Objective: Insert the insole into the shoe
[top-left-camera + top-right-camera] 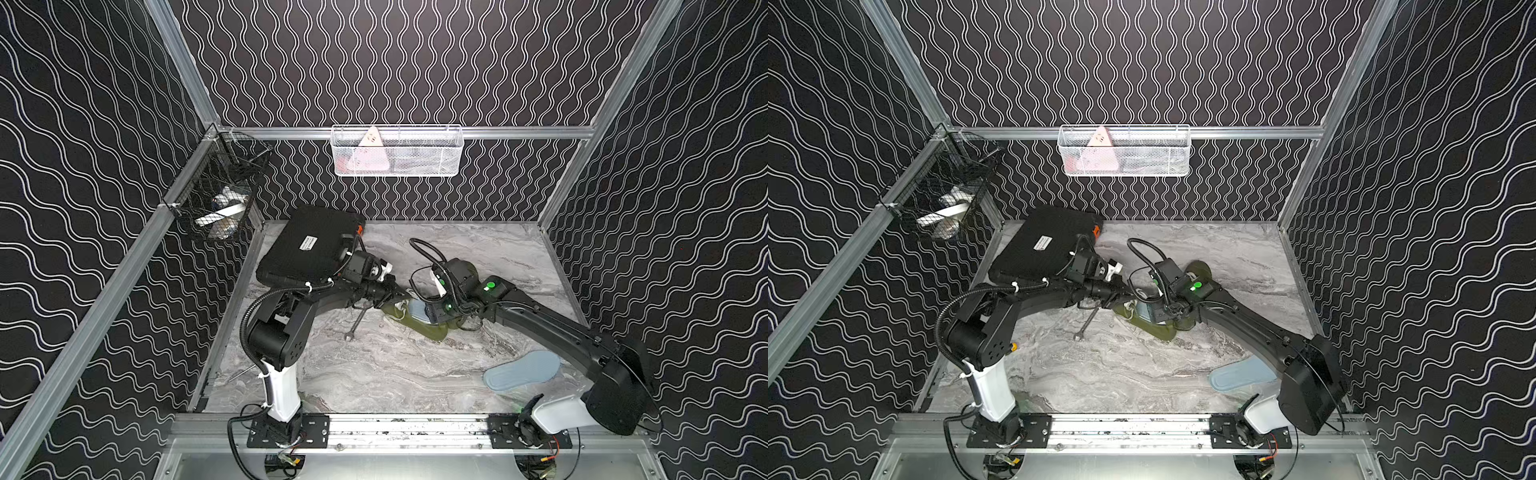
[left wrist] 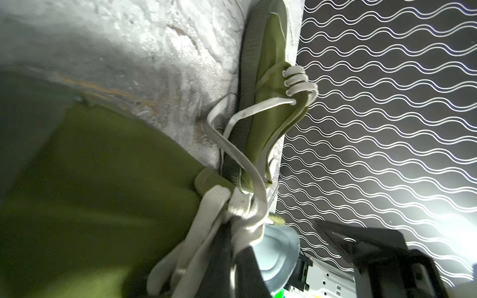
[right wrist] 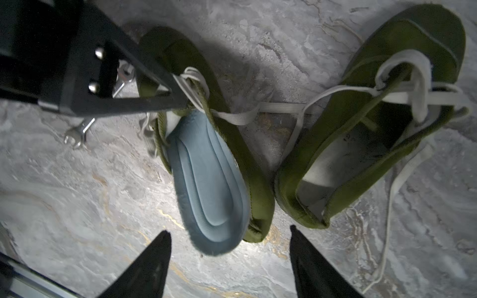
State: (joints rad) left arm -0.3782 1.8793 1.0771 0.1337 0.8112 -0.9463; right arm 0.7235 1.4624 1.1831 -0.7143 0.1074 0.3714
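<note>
well, starting at the left, a black case (image 1: 307, 245) sits at the back of the desk (image 3: 77, 206) and a wrench (image 3: 77, 134) lies near the shoe, neither part of the job. the left tool (image 3: 183, 102) is pinched shut on the tongue and laces of the shoe (image 3: 259, 198), most likely to hold the mouth open and keep the shoe from sliding. the pale blue insole (image 3: 209, 180) lies front-first inside that shoe, its heel end riding over the back rim, so it is not yet seated. the right tool (image 3: 228, 232) hangs just behind that heel end, jaws spread wide with nothing in them, probably placed to press it down. further right a second shoe (image 3: 348, 134) stands empty, and a spare insole (image 1: 521, 370) lies near the right arm's base. how far the insole's front reaches into the toe is hidden, and in both top views the arms cover most of the shoe.
</note>
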